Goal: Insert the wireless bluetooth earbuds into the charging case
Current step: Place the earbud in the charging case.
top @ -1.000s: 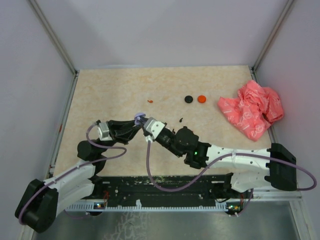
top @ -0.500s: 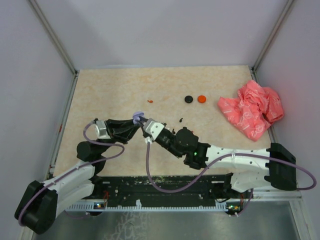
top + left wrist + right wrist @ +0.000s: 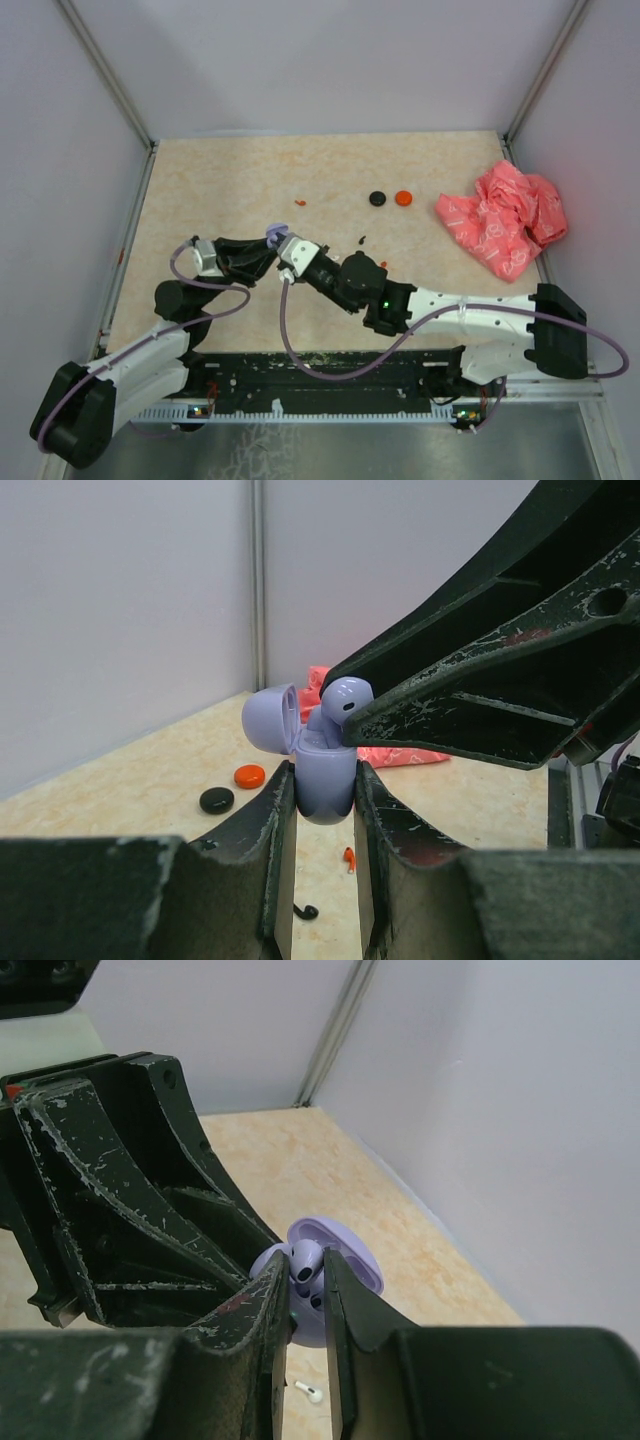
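My left gripper [image 3: 323, 775] is shut on the lilac charging case [image 3: 325, 785], holding it upright above the table with its lid [image 3: 270, 718] open. My right gripper [image 3: 308, 1272] is shut on a lilac earbud [image 3: 306, 1258] and holds it at the case's open mouth, touching the case [image 3: 345, 1260]. In the left wrist view that earbud [image 3: 346, 697] sits at the tip of the right fingers [image 3: 480, 680]. From above, the case [image 3: 275, 236] lies between both grippers left of centre. Loose earbuds lie on the table: red [image 3: 300, 202], black [image 3: 361, 240], white [image 3: 310, 1392].
A black disc [image 3: 377, 198] and an orange disc [image 3: 403, 198] lie at the middle back. A crumpled pink-red bag [image 3: 500, 220] sits at the right edge. Grey walls and metal posts close in the table.
The right arm has shifted a little to the left, bringing the lilac earbud closer onto the case. The left gripper has held the case nearly still.
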### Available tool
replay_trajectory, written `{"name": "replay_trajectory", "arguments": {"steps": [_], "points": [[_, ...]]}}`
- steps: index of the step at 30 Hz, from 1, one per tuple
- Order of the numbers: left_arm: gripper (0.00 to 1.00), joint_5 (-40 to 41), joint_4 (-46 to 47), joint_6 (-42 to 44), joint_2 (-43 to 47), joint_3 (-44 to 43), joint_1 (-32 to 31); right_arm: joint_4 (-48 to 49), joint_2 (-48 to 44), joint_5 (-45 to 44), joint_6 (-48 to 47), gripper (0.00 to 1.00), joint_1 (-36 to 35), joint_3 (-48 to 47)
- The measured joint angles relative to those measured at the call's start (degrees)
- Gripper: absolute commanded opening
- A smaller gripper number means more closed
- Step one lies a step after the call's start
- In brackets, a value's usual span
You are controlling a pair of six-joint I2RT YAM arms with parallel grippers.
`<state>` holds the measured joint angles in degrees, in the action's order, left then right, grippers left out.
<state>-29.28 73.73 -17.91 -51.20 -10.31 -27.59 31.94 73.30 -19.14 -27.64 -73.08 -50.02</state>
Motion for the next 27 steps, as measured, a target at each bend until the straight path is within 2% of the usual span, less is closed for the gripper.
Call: {"name": "replay_trajectory", "arguments": {"steps": [9,17,27], "points": [[0.0,-1.1,-0.2,1.1,0.0,0.0,0.0,-3.1,0.4,-0.1,2.5,0.32,-0.6,-1.6],[0.0,-1.3,0.0,1.2,-0.1,0.7,0.0,-7.0,0.1,-0.3,4.3,0.37,-0.6,-2.6],[0.0,-2.5,0.2,1.0,-2.3,1.9,0.0,-19.9,-2.8,0.0,6.3,0.43,-0.4,-8.1]]}}
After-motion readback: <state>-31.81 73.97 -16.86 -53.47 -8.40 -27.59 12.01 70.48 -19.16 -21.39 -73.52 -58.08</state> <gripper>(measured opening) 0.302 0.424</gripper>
